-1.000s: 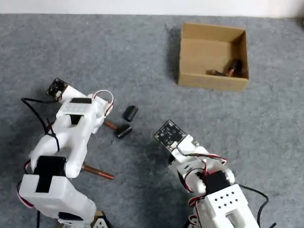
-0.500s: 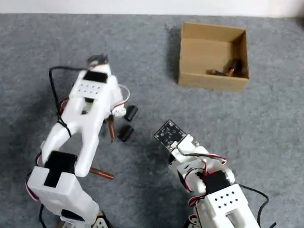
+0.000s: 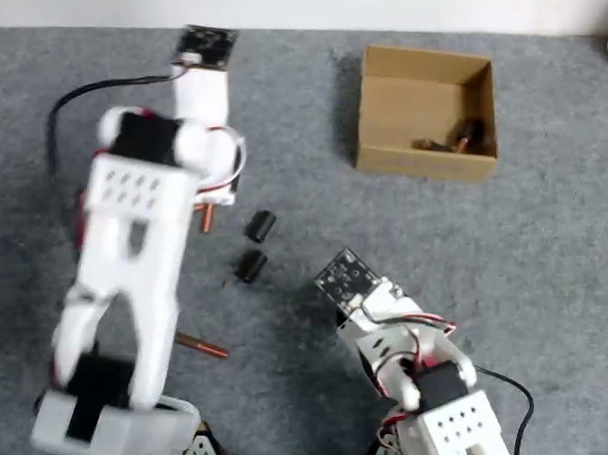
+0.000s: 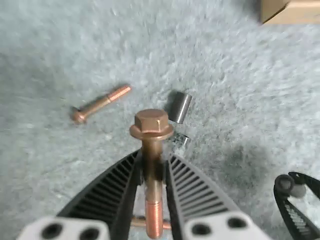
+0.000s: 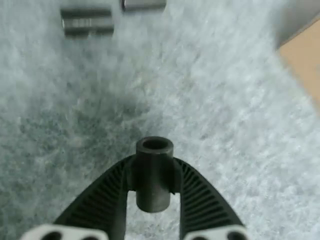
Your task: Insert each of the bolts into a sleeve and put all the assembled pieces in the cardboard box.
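The right gripper (image 5: 152, 172) clamps a dark sleeve (image 5: 154, 150) upright. Well ahead of the claw, a second sleeve (image 5: 87, 22) and a third sleeve (image 5: 144, 5) lie on grey carpet (image 5: 225, 125).

The high camera looks straight down on the bench (image 3: 506, 280), with the cardboard box (image 3: 422, 161) toward its far side. The wrist cameras sit close behind the left pincer (image 4: 152, 175) and right pincer (image 5: 152, 185), aimed along them at the bench. All views share the loose sleeves (image 3: 261, 226) (image 3: 249, 265).

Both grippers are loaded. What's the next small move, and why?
Probably bring the left gripper toward the right gripper, lining the bolt up with the sleeve: each is clamped, the sleeve's bore faces out, and the two are apart.
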Tool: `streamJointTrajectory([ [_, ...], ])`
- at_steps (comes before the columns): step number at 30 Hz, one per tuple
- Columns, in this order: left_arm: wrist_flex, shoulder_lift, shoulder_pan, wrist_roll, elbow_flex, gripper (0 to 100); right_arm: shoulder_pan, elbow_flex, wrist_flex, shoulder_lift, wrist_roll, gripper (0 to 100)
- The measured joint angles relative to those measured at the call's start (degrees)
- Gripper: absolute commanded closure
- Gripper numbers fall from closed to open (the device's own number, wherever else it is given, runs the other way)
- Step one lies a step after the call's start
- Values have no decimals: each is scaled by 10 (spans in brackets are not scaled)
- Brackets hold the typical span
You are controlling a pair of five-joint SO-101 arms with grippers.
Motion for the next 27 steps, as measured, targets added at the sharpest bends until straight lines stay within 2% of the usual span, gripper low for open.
streamJointTrajectory([
  [4,2,-135,1,-4,104,995,0,10,76,-140,0,994],
  [7,-28,-258,1,-4,222,995,0,10,112,-160,-17,994],
  [15,-199,-661,1,-100,590,995,-4,10,107,-179,-62,994],
  [21,-341,-920,22,-108,815,995,-89,-39,90,-179,-95,994],
  [24,-422,-950,67,-76,863,995,-109,-56,47,-179,-112,994],
  [27,-542,-951,97,16,901,995,-112,-58,-11,-179,-128,994],
])
